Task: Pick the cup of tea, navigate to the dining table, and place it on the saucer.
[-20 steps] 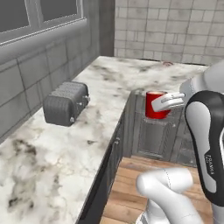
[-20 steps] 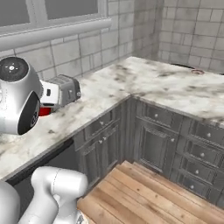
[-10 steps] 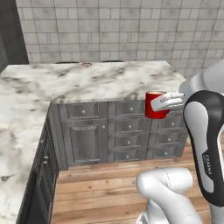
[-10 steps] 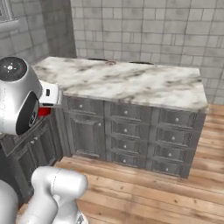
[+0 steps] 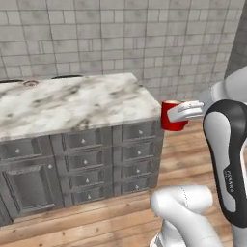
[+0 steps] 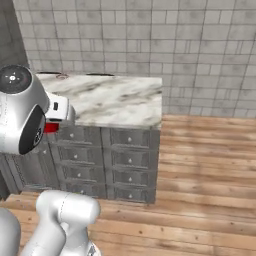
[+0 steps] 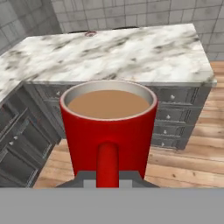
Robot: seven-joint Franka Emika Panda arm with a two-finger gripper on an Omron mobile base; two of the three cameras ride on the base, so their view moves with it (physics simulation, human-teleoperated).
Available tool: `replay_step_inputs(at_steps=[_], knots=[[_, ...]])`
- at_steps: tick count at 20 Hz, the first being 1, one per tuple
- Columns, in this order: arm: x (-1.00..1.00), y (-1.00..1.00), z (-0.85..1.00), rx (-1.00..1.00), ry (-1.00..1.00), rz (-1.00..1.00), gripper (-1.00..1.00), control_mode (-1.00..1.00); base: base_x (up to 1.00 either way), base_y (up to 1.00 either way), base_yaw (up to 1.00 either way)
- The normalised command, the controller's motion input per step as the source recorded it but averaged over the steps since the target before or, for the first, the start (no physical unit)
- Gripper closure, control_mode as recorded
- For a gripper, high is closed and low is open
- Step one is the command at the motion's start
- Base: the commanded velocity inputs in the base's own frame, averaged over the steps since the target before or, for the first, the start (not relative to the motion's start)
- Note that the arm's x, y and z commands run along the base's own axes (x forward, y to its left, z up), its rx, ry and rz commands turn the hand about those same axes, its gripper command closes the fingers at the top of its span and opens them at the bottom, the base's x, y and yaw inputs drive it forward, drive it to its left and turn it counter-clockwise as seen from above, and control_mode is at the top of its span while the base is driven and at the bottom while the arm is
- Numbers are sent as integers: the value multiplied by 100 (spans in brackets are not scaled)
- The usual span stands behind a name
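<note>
The cup of tea is a bright red mug filled with brownish liquid, held up in the air off the right end of the kitchen worktop. My gripper is shut on its handle. In the hand view the cup stands upright and close, its handle facing me between my fingers, where the gripper holds it. A sliver of the red cup peeks out from behind my arm in the right base view. The dining table and the saucer are out of view.
A marble kitchen worktop on grey drawer cabinets stands ahead to the left, against a tiled wall. A small reddish round thing lies at its back. Wooden floor stretches open to the right of the cabinets.
The whole picture has swung as the base turned: the toaster and window went out of view, and the worktop's end and the open floor came in. The cup stays in the shut gripper.
</note>
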Motion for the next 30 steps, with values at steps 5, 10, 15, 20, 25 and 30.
replay_step_inputs(at_steps=[5,10,15,20,25,30], knots=[[0,0,0,0,0,0,100,100,100,-100,-9],[0,0,0,0,0,0,100,100,94,-100,-5],[0,0,0,0,0,0,100,100,99,-100,-2],[0,0,0,0,0,0,100,100,100,-100,0],[0,0,0,0,0,0,100,100,100,-70,0],[0,0,0,0,0,0,100,100,100,-26,5]])
